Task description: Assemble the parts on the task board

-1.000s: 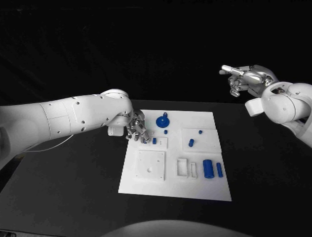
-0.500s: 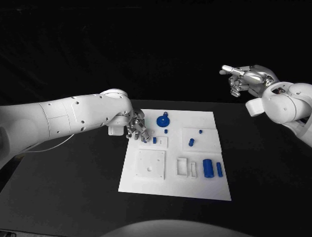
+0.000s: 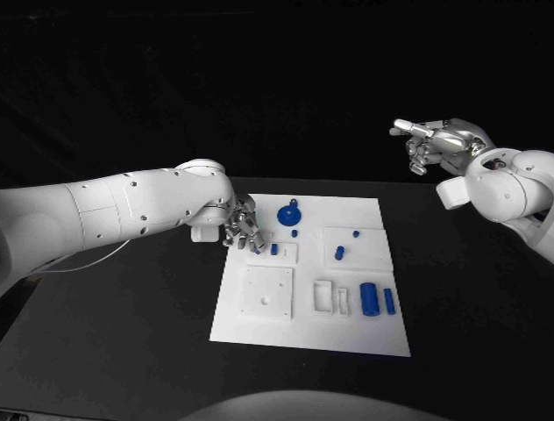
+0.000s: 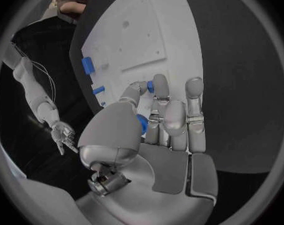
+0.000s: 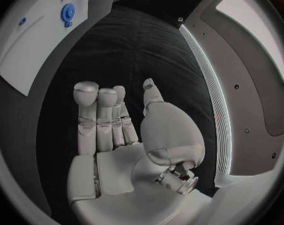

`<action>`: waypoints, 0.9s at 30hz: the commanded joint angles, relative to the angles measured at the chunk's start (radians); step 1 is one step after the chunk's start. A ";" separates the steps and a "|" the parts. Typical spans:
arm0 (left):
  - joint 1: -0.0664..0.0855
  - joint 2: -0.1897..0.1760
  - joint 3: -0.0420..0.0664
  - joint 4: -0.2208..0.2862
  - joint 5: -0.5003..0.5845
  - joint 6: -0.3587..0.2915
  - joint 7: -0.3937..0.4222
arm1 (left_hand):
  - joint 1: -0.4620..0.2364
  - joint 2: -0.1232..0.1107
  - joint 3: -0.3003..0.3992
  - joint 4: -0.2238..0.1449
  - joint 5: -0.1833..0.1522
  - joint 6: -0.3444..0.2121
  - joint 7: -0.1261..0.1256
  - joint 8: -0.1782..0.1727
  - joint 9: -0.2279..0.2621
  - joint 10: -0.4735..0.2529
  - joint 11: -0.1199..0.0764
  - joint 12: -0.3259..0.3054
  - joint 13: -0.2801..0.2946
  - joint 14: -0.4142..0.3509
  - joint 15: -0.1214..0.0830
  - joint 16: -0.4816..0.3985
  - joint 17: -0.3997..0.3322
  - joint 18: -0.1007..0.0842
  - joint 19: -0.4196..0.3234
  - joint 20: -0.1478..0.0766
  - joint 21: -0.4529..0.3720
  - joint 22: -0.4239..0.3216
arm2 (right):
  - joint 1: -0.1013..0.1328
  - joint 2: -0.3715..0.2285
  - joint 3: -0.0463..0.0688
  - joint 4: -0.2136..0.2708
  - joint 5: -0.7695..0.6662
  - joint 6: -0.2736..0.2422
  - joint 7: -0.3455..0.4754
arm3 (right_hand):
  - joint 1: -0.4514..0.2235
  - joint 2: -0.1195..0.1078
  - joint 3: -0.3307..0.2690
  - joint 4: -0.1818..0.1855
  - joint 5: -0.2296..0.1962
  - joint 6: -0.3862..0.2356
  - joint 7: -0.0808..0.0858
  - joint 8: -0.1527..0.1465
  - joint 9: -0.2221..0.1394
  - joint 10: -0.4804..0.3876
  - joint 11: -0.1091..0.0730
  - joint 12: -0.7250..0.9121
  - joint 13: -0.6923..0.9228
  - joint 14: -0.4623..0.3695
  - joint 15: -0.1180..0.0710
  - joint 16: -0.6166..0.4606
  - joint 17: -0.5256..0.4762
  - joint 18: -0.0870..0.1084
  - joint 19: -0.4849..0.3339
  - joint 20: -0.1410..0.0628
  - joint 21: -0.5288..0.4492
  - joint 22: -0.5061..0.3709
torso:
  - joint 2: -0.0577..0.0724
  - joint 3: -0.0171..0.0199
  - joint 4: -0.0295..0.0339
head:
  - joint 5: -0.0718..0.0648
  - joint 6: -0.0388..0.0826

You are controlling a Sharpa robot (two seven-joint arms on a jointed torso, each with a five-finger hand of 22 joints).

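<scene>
Pinching of small blue peg (image 4: 151, 86) by silver left hand (image 3: 242, 230) fingers (image 4: 161, 92) over white board (image 3: 353, 333); peg could be dropped if tilted. Right hand (image 3: 437, 143) held spread, empty.

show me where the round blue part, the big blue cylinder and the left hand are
round blue part (image 3: 288, 214), head view, middle of its disc.
big blue cylinder (image 3: 369, 299), head view, middle of its body.
left hand (image 3: 242, 231), head view, the fingers over the board's far-left corner.

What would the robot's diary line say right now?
left hand: fingers on blue piece at white board | right hand: raised, empty
</scene>
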 commanded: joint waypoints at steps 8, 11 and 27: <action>-0.005 -0.009 -0.003 0.030 0.026 -0.043 -0.017 | 0.022 -0.003 0.246 -0.120 -0.038 0.009 -0.004 0.005 0.045 0.010 -0.004 -0.011 0.004 0.010 -0.003 0.000 0.009 0.018 -0.002 0.001 0.012 0.018 | -0.005 -0.002 0.001 0.001 -0.008 0.026 0.002 | -0.002 0.005 -0.002 -0.003 -0.003 0.006 -0.001 -0.002 -0.001 0.006 0.000 0.001 0.001 0.004 -0.004 -0.001 -0.002 0.011 0.047 -0.002 -0.002 0.076 | -0.001 0.0004 0.0013 | 0.001 0.001; -0.001 -0.012 -0.003 0.036 0.026 -0.045 -0.020 | 0.023 -0.005 0.246 -0.118 -0.038 0.010 -0.004 0.005 0.047 0.011 -0.004 -0.011 0.005 0.011 -0.003 0.001 0.011 0.019 -0.001 0.001 0.013 0.018 | -0.006 -0.003 0.001 0.000 -0.008 0.028 0.002 | -0.002 0.005 -0.002 -0.003 -0.003 0.006 -0.001 -0.002 -0.001 0.006 0.000 0.001 0.001 0.004 -0.004 -0.001 -0.002 0.011 0.047 -0.002 -0.002 0.076 | -0.001 0.0011 0.0010 | 0.002 0.001; 0.023 -0.026 -0.002 0.054 0.016 -0.024 -0.043 | 0.027 -0.012 0.253 -0.111 -0.032 0.010 -0.005 0.004 0.056 0.011 -0.005 -0.016 0.005 0.009 -0.004 -0.003 0.007 0.021 -0.003 0.001 0.015 0.018 | -0.012 0.000 0.001 -0.011 -0.008 0.039 0.000 | -0.003 0.005 -0.003 -0.001 -0.005 0.005 -0.001 -0.003 -0.001 0.006 0.000 0.000 0.001 0.003 -0.004 -0.002 -0.003 0.011 0.046 -0.002 -0.004 0.076 | 0.000 0.0008 0.0006 | 0.004 -0.002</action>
